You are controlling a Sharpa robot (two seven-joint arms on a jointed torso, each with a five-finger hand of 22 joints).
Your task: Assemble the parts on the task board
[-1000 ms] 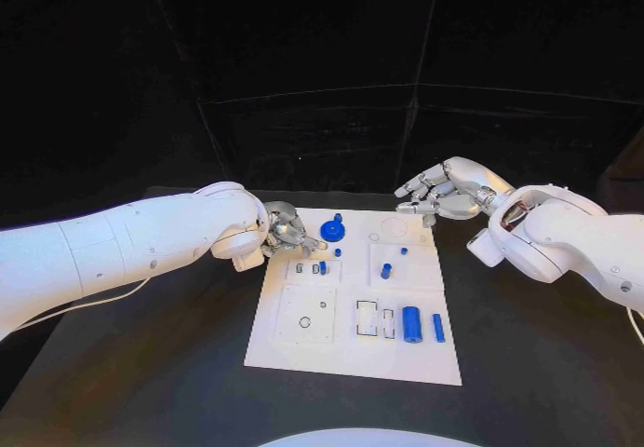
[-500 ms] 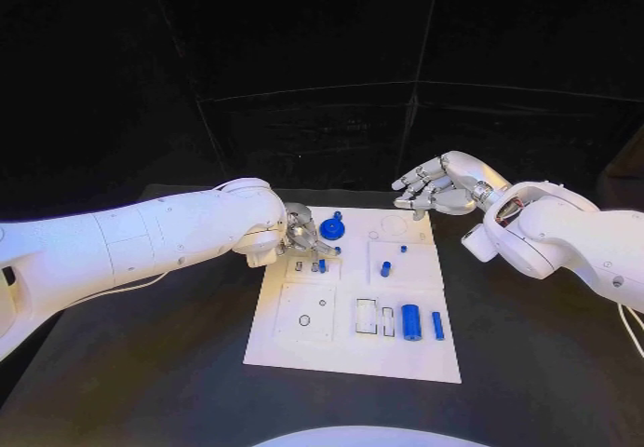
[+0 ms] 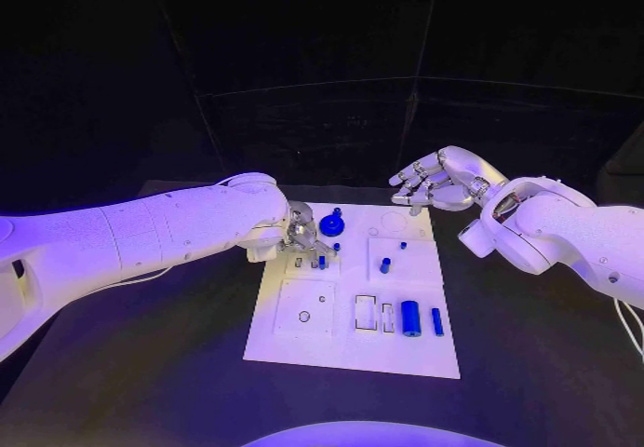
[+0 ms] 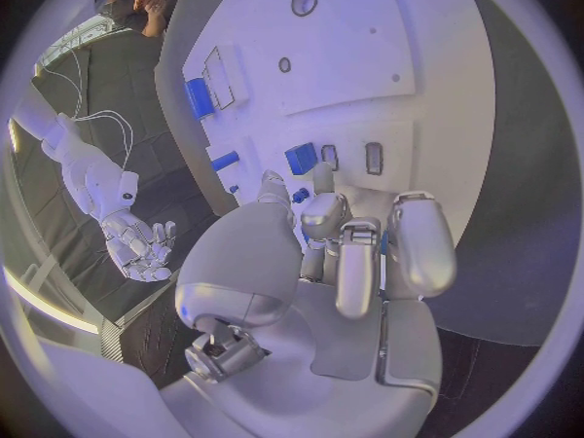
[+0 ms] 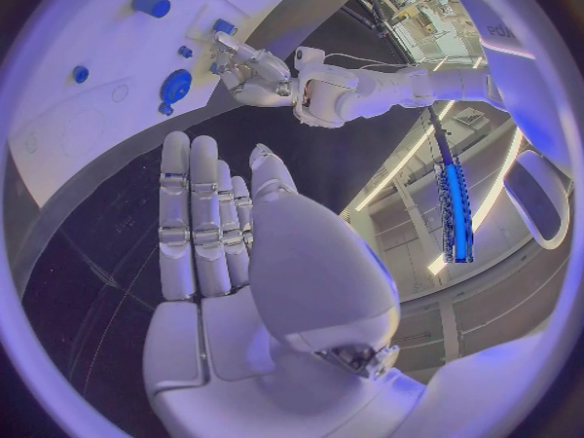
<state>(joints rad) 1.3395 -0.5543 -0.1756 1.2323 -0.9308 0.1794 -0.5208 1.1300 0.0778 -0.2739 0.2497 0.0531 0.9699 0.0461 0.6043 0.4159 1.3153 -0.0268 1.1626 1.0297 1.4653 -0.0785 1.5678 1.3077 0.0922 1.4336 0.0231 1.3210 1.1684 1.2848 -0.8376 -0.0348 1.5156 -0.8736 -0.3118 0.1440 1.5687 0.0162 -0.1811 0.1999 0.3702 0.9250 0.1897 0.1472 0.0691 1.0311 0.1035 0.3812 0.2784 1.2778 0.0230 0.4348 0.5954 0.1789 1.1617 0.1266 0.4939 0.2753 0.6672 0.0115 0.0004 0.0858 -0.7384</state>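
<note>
The white task board (image 3: pixel 352 349) lies in the middle of the black table. My left hand (image 3: pixel 298 238) hovers over its far left part with fingers curled in, fingertips (image 4: pixel 321 179) just short of a small blue part (image 3: pixel 319 263) standing in a slot. A tiny blue peg (image 4: pixel 298 195) shows between thumb and fingers; nothing plainly sits in the grip. A blue round knob (image 3: pixel 331 223) stands beside the hand. My right hand (image 3: pixel 432 182) floats above the board's far right corner, fingers spread and empty. A blue cylinder (image 3: pixel 410 319) and a thin blue pin (image 3: pixel 437 321) lie near the right edge.
More blue pieces (image 3: pixel 385 265) stand mid-board, with empty rectangular slots (image 3: pixel 365 313) and a small hole (image 3: pixel 304 318) nearer me. Black tabletop (image 3: pixel 148 372) surrounds the board on every side, and a dark wall closes the back.
My left arm has swung right, carrying its curled hand a little further over the board's far left part. The right hand has stayed almost still, its fingers unchanged.
</note>
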